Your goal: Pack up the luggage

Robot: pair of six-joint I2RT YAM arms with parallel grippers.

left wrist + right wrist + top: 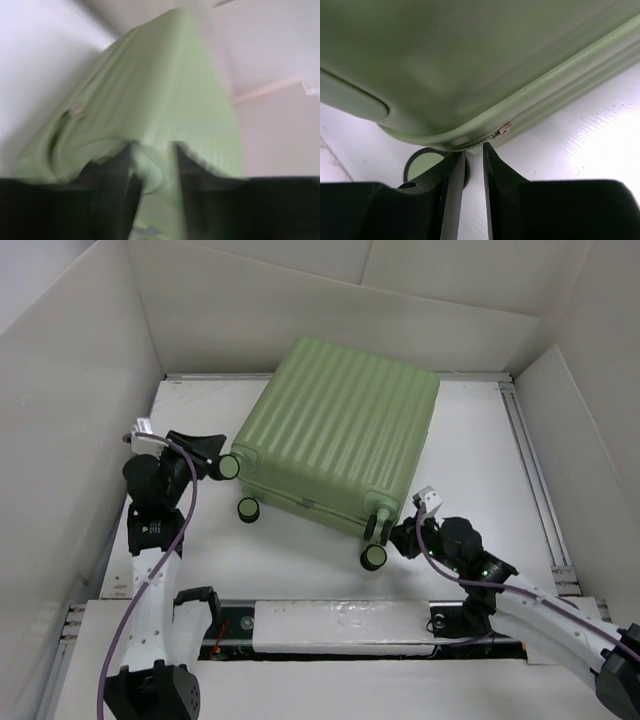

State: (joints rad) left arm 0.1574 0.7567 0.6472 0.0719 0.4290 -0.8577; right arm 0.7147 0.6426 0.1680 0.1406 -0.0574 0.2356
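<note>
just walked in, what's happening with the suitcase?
The pale green suitcase lies closed and flat on the table. The left gripper is at its near-left corner with a caster wheel beside the fingers; the blur hides whether it grips. The right gripper is at the near-right corner, fingers nearly together and empty, just below the zipper pull.

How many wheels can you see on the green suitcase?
4. The left wheel sits by the left arm, the middle wheel close beside it, the other two by the right arm.
</note>
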